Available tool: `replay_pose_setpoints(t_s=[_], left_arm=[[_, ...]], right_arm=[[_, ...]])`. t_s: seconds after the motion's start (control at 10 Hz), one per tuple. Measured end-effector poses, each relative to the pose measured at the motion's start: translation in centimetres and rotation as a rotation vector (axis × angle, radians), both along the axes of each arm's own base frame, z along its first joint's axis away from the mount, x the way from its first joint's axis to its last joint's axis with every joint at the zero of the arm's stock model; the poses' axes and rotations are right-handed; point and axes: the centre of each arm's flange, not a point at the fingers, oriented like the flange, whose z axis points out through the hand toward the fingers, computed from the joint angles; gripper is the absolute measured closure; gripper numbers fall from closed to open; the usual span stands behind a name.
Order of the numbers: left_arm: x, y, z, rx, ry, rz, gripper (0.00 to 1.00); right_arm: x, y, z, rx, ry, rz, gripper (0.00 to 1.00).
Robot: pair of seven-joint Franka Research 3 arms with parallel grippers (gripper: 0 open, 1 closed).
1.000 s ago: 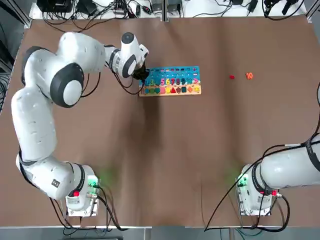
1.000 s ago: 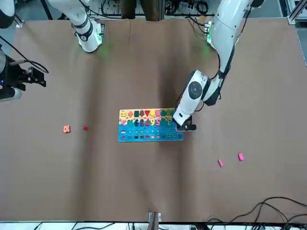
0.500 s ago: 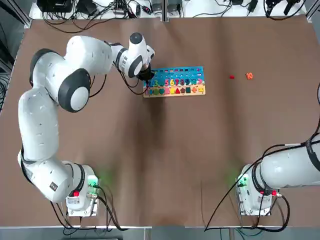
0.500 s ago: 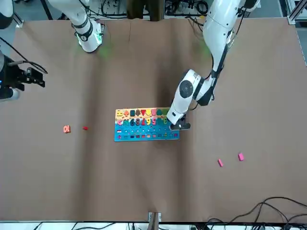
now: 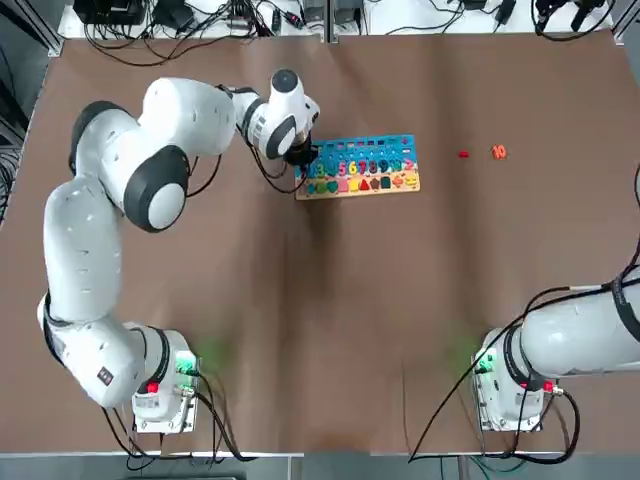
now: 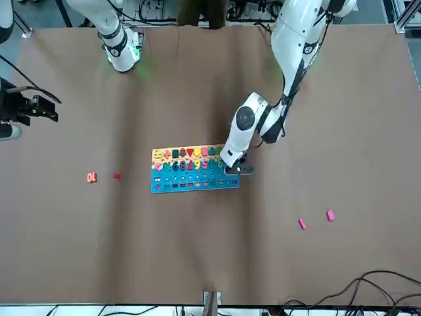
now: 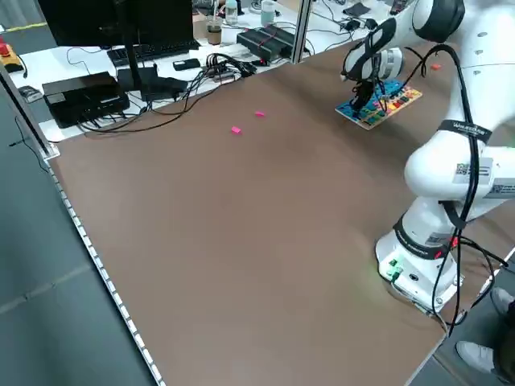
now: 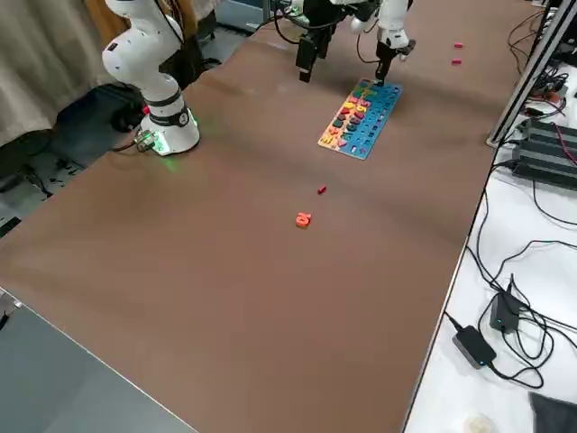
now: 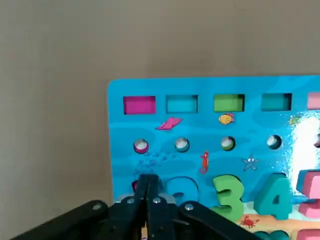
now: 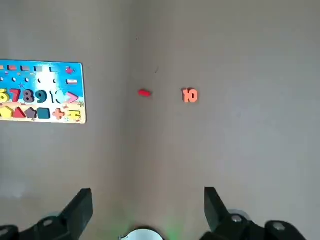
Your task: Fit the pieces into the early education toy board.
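Board point(image 5: 361, 167) is what I'm nudging: my left gripper point(image 6: 235, 168), fingers clenched on nothing, presses its near end. Red piece point(image 5: 463, 154) and orange 10 point(image 5: 498, 152) lie beyond its far end. Next, fetch one.

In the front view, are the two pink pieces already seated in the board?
No: both pink pieces lie loose on the brown table, well apart from the board, where the shut left gripper sits at one end.
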Motion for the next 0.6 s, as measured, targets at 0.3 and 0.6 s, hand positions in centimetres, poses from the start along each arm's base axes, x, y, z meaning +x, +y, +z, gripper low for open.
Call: replay_pose_setpoints(t_s=[0.3,0.6], left_arm=[[-0.3,-1.1,0.0,0.004,0.006,-0.007,0.96],[-0.7,-2.4,0.0,0.002,0.005,-0.010,0.96]], right_arm=[[0.6,-1.0,-4.2,0.007,0.022,0.020,0.04],[1.1,-3.8,-11.7,0.016,-0.013,0.031,0.04]])
